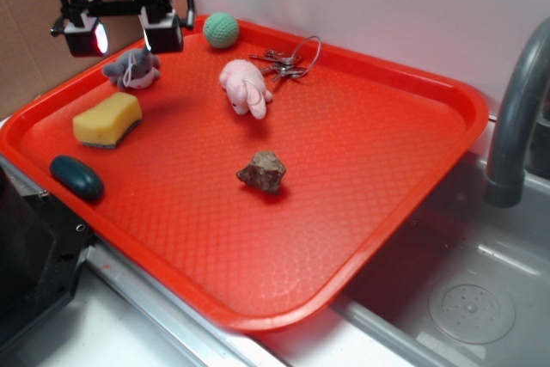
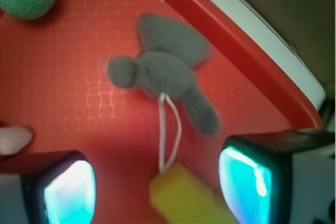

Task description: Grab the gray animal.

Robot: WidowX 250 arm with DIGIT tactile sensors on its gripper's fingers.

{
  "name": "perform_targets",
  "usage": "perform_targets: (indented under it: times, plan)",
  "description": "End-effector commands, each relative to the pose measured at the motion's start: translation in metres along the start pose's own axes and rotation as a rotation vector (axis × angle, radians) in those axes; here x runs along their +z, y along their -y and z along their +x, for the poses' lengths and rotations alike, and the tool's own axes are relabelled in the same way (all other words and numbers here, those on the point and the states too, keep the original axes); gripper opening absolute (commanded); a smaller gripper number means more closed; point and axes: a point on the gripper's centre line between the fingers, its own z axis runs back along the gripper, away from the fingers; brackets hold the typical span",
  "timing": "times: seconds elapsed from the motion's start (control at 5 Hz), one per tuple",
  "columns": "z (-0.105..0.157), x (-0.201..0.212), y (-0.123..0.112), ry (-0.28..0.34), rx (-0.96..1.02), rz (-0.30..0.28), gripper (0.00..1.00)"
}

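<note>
The gray animal (image 1: 133, 69) is a small gray plush with a white string loop, lying near the red tray's far left rim. In the wrist view it (image 2: 167, 74) lies flat just ahead of my fingers, its loop running back between them. My gripper (image 1: 125, 36) hovers above it, open and empty, jaws wide apart with the plush below and between them. In the wrist view my gripper (image 2: 157, 187) shows both fingertips (image 2: 247, 182) at the bottom edge.
On the red tray (image 1: 412, 169): a yellow sponge (image 1: 106, 119) beside the gray animal, a green ball (image 1: 221, 29), a pink plush (image 1: 245, 86), keys (image 1: 288, 62), a brown rock (image 1: 263, 171) and a dark oval object (image 1: 76, 178). A sink and faucet (image 1: 516, 118) are at right.
</note>
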Motion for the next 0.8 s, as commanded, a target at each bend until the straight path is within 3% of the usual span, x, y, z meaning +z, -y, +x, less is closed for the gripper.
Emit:
perform_targets:
  times: [0.0,0.2,0.4,0.6]
  plan:
    - [0.037,-0.013,-0.001,0.07,-0.438,0.009,1.0]
    - [0.042,-0.027,0.001,0.024,-0.461,-0.003,1.0]
    - [0.044,-0.055,0.011,-0.034,-0.479,0.029,1.0]
    - [0.039,-0.053,0.011,-0.042,-0.456,0.009,0.0]
